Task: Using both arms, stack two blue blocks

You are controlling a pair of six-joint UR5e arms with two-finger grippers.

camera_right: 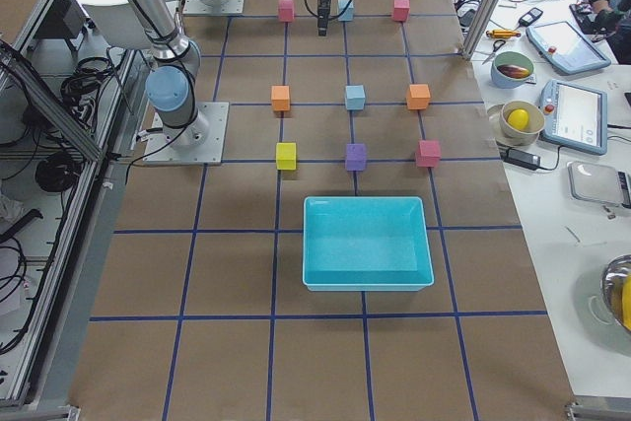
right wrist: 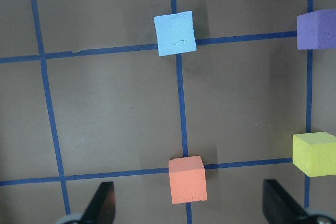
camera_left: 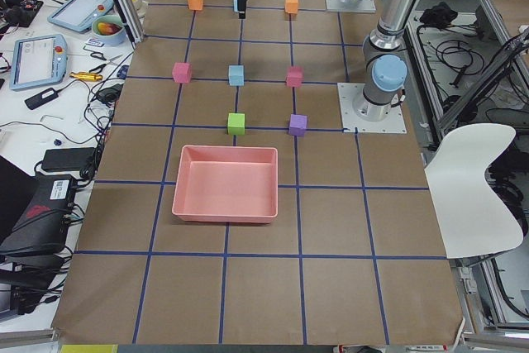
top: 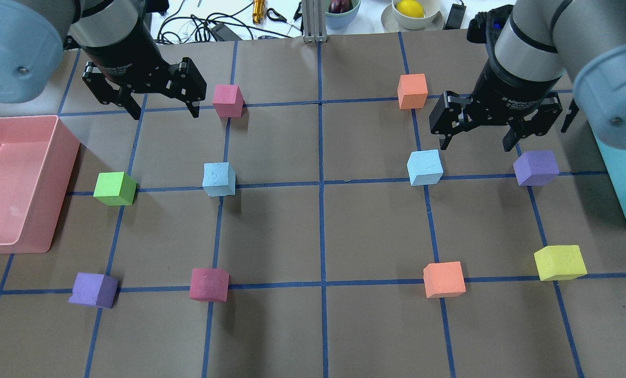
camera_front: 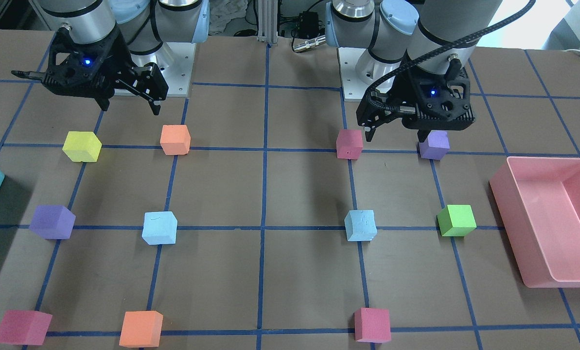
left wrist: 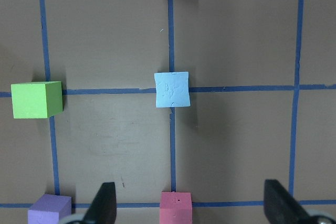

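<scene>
We only approach: left gripper (top: pixel 164 112) and right gripper (top: pixel 475 145) hover, jaws apart; next they should descend on the left blue block (top: pixel 219 179) and right blue block (top: pixel 425 167)

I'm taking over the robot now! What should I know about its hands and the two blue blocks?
Left gripper: open, empty, hovers above the table.
Right gripper: open, empty, hovers high above the table, away from the right blue block.
Blocks: the left blue block sits on the robot's left half and the right blue block on its right half. Both lie flat on the table, well apart.
Done: nothing yet; neither block is held or stacked.
Left: grasp one blue block, set it on top of the other, and let go.
</scene>
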